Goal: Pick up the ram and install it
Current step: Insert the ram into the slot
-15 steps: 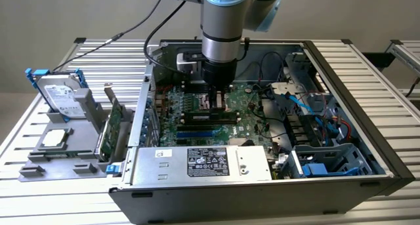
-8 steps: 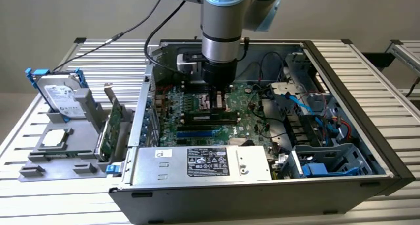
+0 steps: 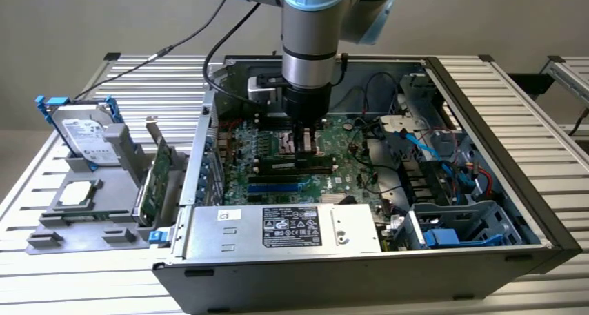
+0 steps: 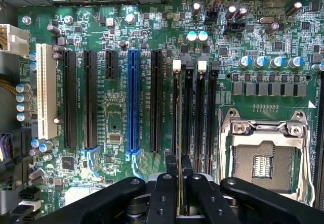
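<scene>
The ram (image 4: 179, 113) appears edge-on as a thin green strip, clamped between my gripper's (image 4: 179, 164) black fingers (image 4: 169, 176). It hangs over the row of black memory slots (image 4: 195, 113), in line with the slot that has a white latch, nearest the expansion slots. Whether it touches that slot I cannot tell. In the exterior view my gripper (image 3: 307, 146) reaches straight down into the open computer case (image 3: 529, 211), over the green motherboard (image 3: 276, 184) and right above the memory slots (image 3: 294, 166).
Beside the memory slots lie the CPU socket (image 4: 263, 155), a blue expansion slot (image 4: 132, 102) and a white one (image 4: 45, 90). On the exterior view's left, a grey stand (image 3: 83, 222) holds a hard drive (image 3: 87, 132) and a green card (image 3: 158, 174). The power supply (image 3: 285, 225) fills the left part of the case's front.
</scene>
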`<action>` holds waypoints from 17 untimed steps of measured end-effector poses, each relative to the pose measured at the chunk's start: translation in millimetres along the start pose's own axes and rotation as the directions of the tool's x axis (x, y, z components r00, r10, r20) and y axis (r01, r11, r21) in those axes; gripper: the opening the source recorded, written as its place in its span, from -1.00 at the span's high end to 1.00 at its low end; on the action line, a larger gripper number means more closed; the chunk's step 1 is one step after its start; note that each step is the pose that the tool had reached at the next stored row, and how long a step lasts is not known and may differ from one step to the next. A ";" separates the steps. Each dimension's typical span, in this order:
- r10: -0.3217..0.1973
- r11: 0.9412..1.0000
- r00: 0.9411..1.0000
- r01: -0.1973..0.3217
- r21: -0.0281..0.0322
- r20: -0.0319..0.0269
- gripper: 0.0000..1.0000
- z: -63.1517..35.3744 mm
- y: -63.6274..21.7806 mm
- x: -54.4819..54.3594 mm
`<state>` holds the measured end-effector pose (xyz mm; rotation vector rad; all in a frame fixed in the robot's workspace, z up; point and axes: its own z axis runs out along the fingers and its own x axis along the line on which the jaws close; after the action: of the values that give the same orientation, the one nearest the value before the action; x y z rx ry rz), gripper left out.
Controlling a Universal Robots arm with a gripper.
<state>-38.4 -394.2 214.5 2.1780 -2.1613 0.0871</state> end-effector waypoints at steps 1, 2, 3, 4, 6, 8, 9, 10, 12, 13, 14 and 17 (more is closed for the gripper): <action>0.000 1.000 1.000 0.000 0.000 0.000 0.72 0.0 0.2 -0.1; 0.000 1.000 1.000 0.000 0.000 0.000 0.72 -0.1 0.3 -0.2; 0.000 1.000 1.000 0.000 0.000 0.000 0.72 -0.1 0.3 -0.3; 0.000 1.000 1.000 0.000 0.000 0.000 0.72 0.0 0.3 -0.4; 0.000 1.000 1.000 0.000 0.000 -0.002 0.72 0.0 0.4 -0.4; 0.000 1.000 1.000 0.000 0.000 -0.002 0.72 -0.9 0.4 -0.4; 0.000 1.000 1.000 0.000 0.001 -0.001 0.72 -1.9 0.3 -0.5; 0.000 1.000 1.000 0.000 0.000 -0.001 0.72 -3.9 0.3 -0.3; 0.000 1.000 1.000 0.000 0.000 -0.003 0.72 -9.2 0.5 0.4; 0.000 1.000 1.000 0.000 0.000 -0.003 0.72 -11.9 0.5 0.6; 0.000 1.000 1.000 0.000 0.000 -0.003 0.72 -14.7 0.5 0.9; 0.000 1.000 1.000 0.000 0.000 -0.003 0.72 -18.0 0.6 1.2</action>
<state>-38.8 -393.8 232.5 2.1765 -2.1598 0.0901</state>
